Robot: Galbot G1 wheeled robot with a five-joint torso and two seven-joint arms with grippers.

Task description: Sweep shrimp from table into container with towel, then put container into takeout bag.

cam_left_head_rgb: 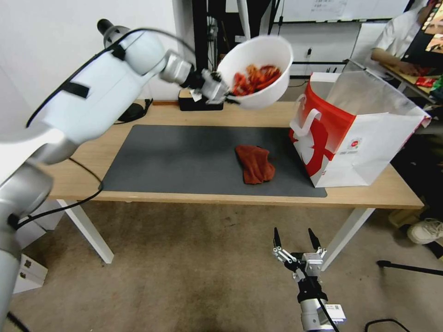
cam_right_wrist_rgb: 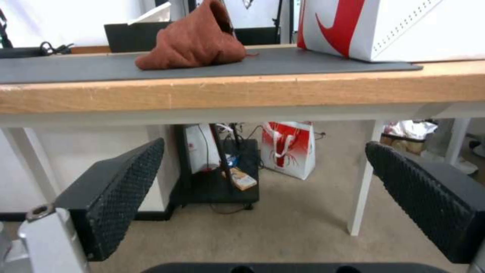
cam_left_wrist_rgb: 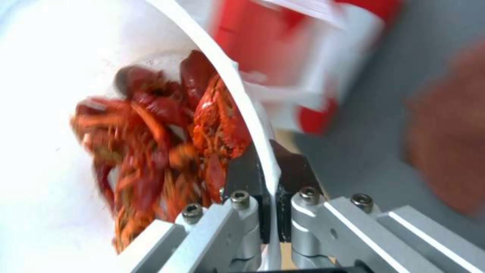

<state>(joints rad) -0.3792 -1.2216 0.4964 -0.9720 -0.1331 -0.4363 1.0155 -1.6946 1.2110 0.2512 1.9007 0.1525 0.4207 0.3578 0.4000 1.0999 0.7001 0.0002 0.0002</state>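
Towel [cam_left_head_rgb: 255, 164] on table [cam_left_head_rgb: 194, 117], seemingly left of takeout bag [cam_left_head_rgb: 364, 138].

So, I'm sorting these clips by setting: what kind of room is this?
Probably an office or lab workspace, not a kitchen. The table is a light wooden desk with a grey mat, the floor is carpet, and what looks like a whiteboard hangs on the far wall.
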